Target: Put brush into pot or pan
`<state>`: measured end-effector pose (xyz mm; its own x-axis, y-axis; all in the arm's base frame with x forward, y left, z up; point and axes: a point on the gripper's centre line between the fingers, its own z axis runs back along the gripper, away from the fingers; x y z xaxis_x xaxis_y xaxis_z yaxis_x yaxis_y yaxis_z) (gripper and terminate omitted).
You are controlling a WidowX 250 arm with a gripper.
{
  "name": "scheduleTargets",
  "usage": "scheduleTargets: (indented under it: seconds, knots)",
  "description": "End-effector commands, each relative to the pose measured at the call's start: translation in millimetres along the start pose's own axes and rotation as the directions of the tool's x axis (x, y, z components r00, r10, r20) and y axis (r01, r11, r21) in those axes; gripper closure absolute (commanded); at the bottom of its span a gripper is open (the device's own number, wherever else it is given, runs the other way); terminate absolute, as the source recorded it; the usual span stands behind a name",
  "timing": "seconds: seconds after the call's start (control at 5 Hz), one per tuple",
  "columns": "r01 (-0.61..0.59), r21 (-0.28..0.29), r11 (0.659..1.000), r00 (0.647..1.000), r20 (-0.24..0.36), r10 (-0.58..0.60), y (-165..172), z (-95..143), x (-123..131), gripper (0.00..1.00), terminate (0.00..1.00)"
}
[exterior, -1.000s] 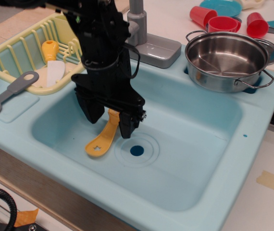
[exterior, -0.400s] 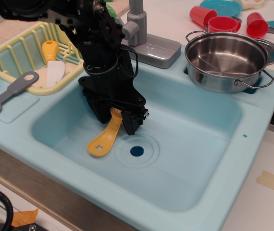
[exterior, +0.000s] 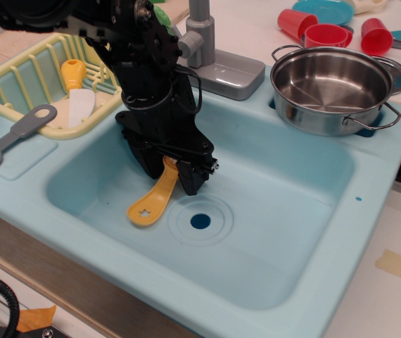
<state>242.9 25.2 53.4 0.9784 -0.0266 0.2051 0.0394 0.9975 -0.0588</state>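
Down in the pale blue sink [exterior: 278,211], left of the drain: yellow brush [exterior: 153,203], flat curved handle, star-shaped hole at its near end. Clamped at the upper end between the black gripper [exterior: 167,169] fingers; round head and bristles hidden there. Far right, up on the sink's corner, well apart: shiny steel pot [exterior: 333,88], two wire loop handles.
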Motion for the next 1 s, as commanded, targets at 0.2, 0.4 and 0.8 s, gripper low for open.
scheduleTargets:
  seconds: [0.2,0.4,0.8]
  knots:
    - [0.102,-0.030,0.994,0.991,-0.090,-0.104,-16.7,46.9,25.3,1.00,0.00]
    - [0.146,-0.050,0.988,0.981,-0.119,-0.151,-30.8,74.1,31.3,1.00,0.00]
    - [0.246,-0.068,0.967,0.960,-0.120,-0.253,-64.5,110.5,53.1,1.00,0.00]
